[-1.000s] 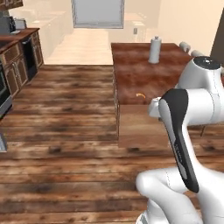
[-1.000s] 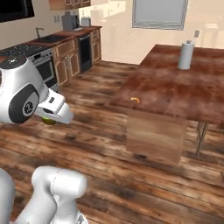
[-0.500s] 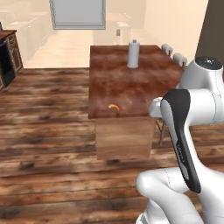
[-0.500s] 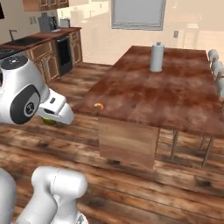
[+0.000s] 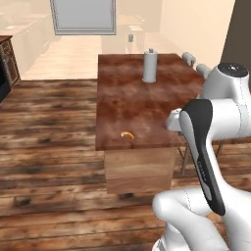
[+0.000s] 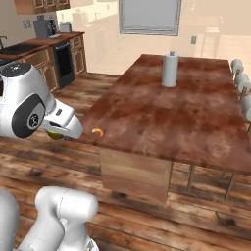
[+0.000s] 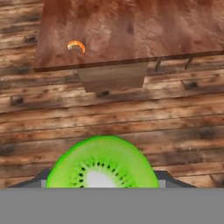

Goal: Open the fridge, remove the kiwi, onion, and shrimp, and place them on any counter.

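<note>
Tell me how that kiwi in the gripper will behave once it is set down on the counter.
The kiwi looks rounded, so it may roll on the flat counter. Its cut face shows, so laid on that face it would probably stay. Likely soft; the gripper should release it gently.

One kiwi (image 7: 102,163), one shrimp (image 5: 127,135), two counters (image 5: 122,93), one paper-towel roll (image 5: 150,66).

Kiwi (image 7: 102,162) lower half cut off; fingers (image 7: 40,178) mostly hidden behind it.

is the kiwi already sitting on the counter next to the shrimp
No, the kiwi sits in the pincer over the wooden floor, while the shrimp lies on the counter.
</note>
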